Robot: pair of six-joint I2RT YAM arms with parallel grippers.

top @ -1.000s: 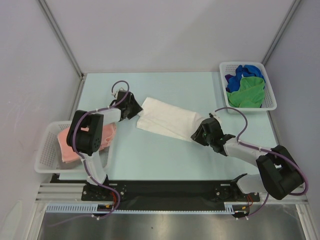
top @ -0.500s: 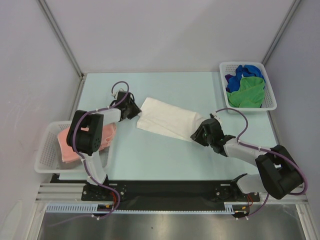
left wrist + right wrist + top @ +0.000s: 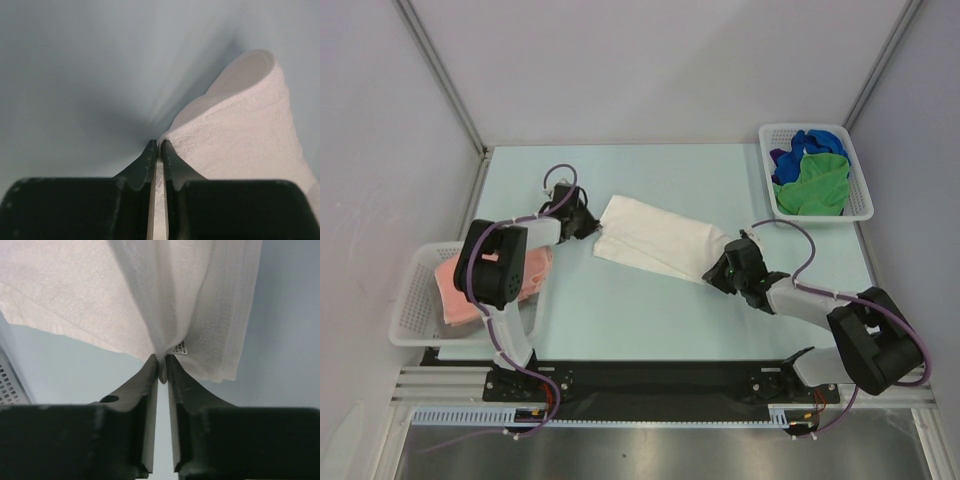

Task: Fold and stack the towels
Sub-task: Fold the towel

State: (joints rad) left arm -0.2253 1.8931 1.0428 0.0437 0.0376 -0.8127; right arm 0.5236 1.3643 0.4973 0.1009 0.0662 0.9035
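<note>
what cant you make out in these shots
Top view: the left arm covers part of the pink towel.
Top view: the green towel and blue towel lie heaped, so whatever is beneath them is hidden.
Right wrist view: the print on the tag of the white towel is too small to read.

Arms: left arm (image 3: pixel 510 335) and right arm (image 3: pixel 810 298), pale grey links, bulky black joint housings.
Cables: purple cable (image 3: pixel 558 172) looping out behind each pincer, running back along the links.
Left gripper (image 3: pixel 159 143): two matte black fingers, tapering to thin tips.
Right gripper (image 3: pixel 162 359): same black fingers; round hole (image 3: pixel 109 399) behind one tip.
</note>
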